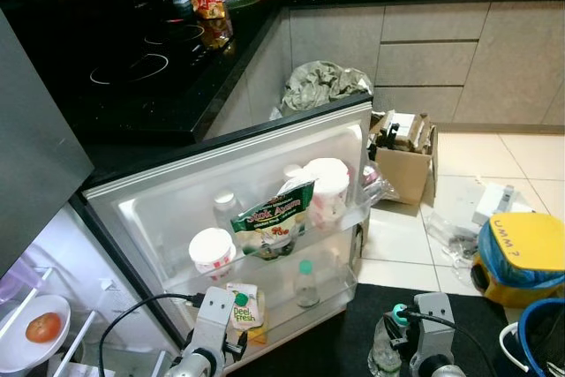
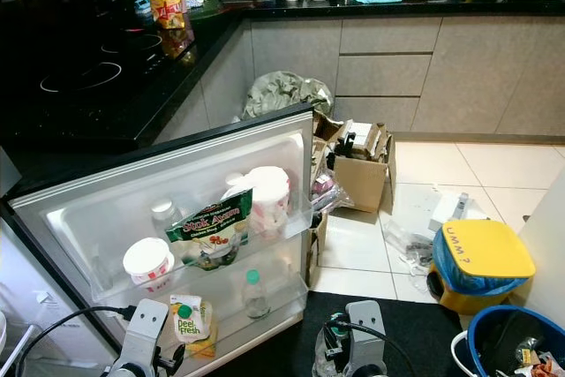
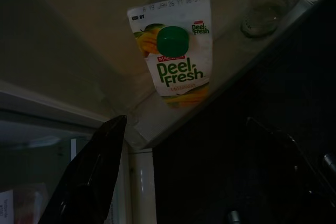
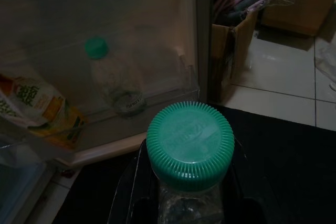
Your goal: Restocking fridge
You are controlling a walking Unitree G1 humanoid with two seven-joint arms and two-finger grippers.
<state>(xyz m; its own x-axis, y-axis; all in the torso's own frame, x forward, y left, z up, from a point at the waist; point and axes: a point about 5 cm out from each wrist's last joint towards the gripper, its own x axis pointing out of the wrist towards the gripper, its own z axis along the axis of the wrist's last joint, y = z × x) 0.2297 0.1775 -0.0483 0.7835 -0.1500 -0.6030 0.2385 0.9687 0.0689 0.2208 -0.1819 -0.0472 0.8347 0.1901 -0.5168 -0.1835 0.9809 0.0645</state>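
The fridge door (image 1: pixel 177 209) stands open with stocked shelves. On its lower shelf sit a Peel Fresh juice carton (image 3: pixel 178 51) with a green cap and a clear bottle (image 4: pixel 113 80) with a green cap. The upper shelf holds white tubs (image 1: pixel 213 252) and a green snack bag (image 1: pixel 276 215). My left gripper (image 3: pixel 184 182) is open just below and in front of the carton, with nothing between its fingers. Low at the right, over the black mat, my right gripper (image 4: pixel 189 203) is shut on a second clear bottle (image 4: pixel 190 139) with a green ribbed cap, held upright.
A tomato in a white bowl (image 1: pixel 42 327) sits inside the fridge at the left. A cardboard box (image 1: pixel 404 161) stands on the tiles just past the door's edge. A yellow-lidded bin (image 1: pixel 521 253) and a blue bucket (image 2: pixel 512 342) stand at the right. A black counter (image 1: pixel 132 59) runs behind the door.
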